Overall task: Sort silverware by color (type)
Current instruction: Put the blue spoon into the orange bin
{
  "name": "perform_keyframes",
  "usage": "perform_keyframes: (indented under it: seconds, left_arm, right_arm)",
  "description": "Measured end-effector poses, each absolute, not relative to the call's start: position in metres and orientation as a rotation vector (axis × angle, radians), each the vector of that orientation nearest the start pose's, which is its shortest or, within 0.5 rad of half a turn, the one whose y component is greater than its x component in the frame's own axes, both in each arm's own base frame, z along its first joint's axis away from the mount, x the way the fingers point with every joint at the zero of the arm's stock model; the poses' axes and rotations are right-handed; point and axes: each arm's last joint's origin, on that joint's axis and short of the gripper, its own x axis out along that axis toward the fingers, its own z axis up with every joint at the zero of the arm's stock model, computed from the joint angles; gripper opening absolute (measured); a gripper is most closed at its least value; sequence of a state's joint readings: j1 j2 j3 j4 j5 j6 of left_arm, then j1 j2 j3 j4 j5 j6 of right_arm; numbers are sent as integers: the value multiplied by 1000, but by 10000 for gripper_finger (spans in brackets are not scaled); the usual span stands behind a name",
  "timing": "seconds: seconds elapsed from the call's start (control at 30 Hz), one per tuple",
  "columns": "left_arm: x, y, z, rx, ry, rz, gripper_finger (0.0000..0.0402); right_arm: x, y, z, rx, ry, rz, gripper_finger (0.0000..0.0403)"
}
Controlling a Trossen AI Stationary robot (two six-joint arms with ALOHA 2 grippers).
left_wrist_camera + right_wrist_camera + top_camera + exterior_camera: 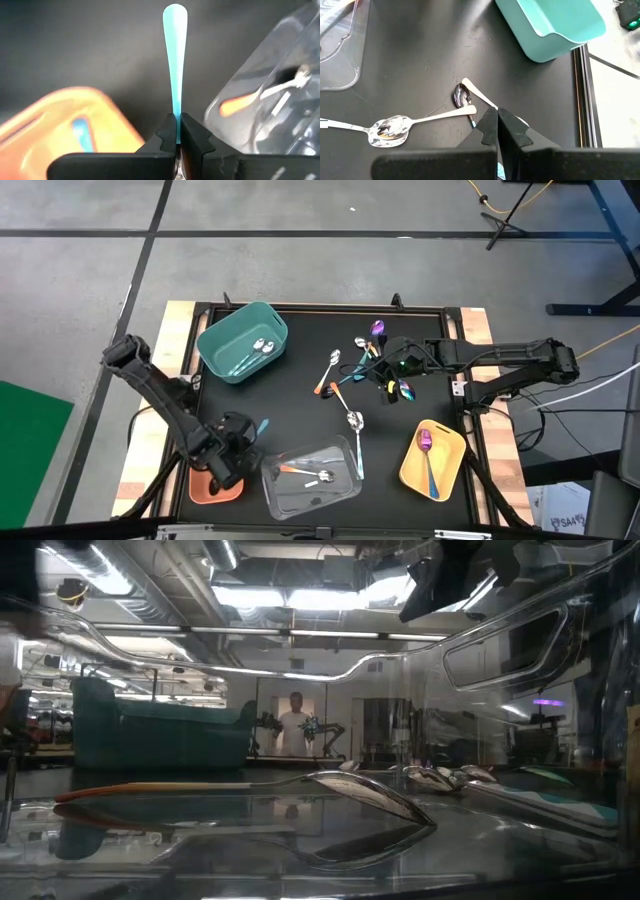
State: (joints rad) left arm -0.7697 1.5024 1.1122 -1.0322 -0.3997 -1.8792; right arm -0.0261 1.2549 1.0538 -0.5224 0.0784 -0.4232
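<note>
The black table (300,380) held four bins. The teal bin (243,340) sat at the far left with silver spoons (258,350) inside. The clear bin (310,476) sat at the near edge, holding an orange-handled spoon (292,469). The yellow bin (432,460) sat near the right with a purple spoon (427,448) in it. The orange bin (213,485) sat at the near left corner, partly under the left arm.

The left arm reached from the left side down toward the near edge. Its bent end hung over the table between the orange bin and the clear bin. The left gripper (178,125) was pinched shut on a teal-handled spoon (175,55). The handle stuck straight out past the fingers, over bare table. Its bowl was hidden.

The right arm stretched in from the right side toward the middle of the table. The right gripper (497,122) was over the loose pile of spoons (350,370) there. Its fingers were squeezed together, with only a thin gap. I could not tell if they held anything. A silver spoon (400,127) and a dark-bowled spoon (462,95) lay just in front of the fingertips.
</note>
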Motion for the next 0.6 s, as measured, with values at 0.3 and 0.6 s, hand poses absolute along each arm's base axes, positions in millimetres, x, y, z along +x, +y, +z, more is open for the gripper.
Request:
perform_keyframes:
  seconds: [0.3,0.6]
  left_arm:
    - [174,-196,235,-903,972,799,1]
    - [154,-211,234,-897,1090,753,1]
  right_arm:
    - [262,-9,300,-423,734,55,0]
    - [262,-9,300,-423,734,55,0]
